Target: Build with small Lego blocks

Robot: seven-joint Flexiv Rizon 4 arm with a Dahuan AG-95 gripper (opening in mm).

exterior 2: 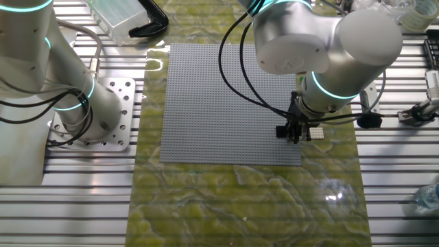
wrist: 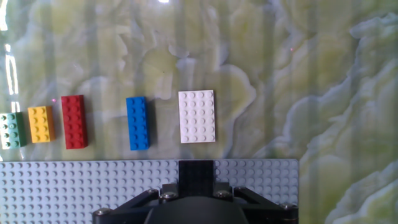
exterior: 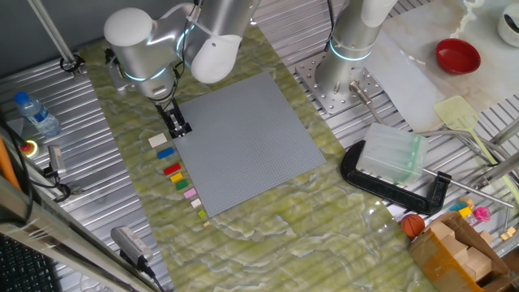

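My gripper (wrist: 196, 180) is shut on the black Lego brick (wrist: 196, 170), holding it just over the near edge of the grey baseplate (wrist: 74, 186). On the green mat beyond lie the cream-white brick (wrist: 196, 116), blue brick (wrist: 137, 122), red brick (wrist: 73, 121), yellow brick (wrist: 41, 124) and green brick (wrist: 12, 129). In one fixed view the gripper (exterior: 177, 126) hangs at the baseplate's (exterior: 243, 138) left edge, above the row: white (exterior: 157, 140), blue (exterior: 165, 152), red (exterior: 171, 169), yellow, green (exterior: 180, 184), pink (exterior: 190, 194). In the other fixed view the gripper (exterior 2: 295, 132) is beside the white brick (exterior 2: 315, 132).
A second arm's base (exterior: 340, 73) stands behind the baseplate. A clear plastic box in a black clamp (exterior: 393, 154) is at the right, a red bowl (exterior: 458, 55) at the far right, and a water bottle (exterior: 36, 113) at the left.
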